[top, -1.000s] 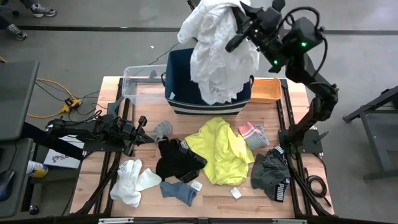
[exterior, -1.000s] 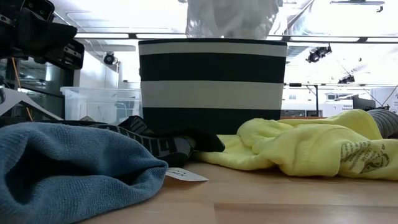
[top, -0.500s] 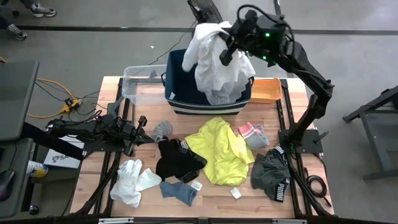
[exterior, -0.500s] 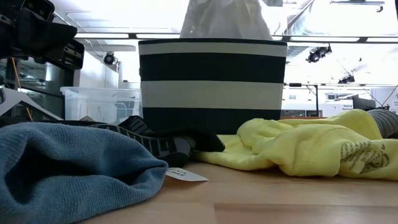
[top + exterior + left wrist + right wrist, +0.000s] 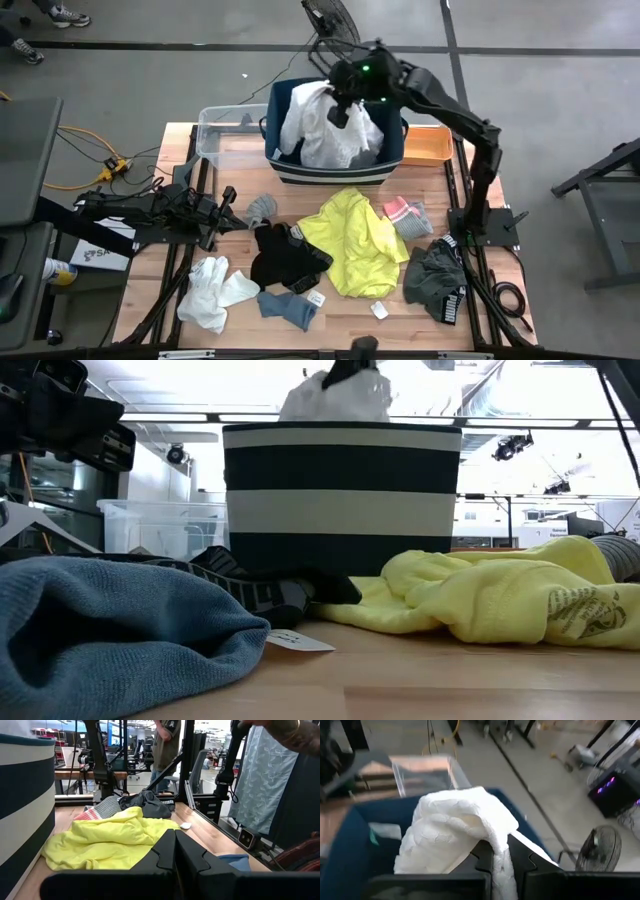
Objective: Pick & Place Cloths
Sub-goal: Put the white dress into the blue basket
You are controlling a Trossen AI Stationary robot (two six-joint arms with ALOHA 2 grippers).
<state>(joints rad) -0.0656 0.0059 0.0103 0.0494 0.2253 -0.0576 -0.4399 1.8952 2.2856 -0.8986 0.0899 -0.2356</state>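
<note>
Lowered: white lace fabric [image 5: 325,125] (into tub [image 5: 283,165]).

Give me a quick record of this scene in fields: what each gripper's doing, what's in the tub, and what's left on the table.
right gripper: shut on white lace fabric, over navy tub
left gripper: shut, empty, raised over the table's left side
in tub: the lace fabric, partly lowered in
on table: yellow shirt, black garment, white socks, blue sock, dark grey shorts
</note>
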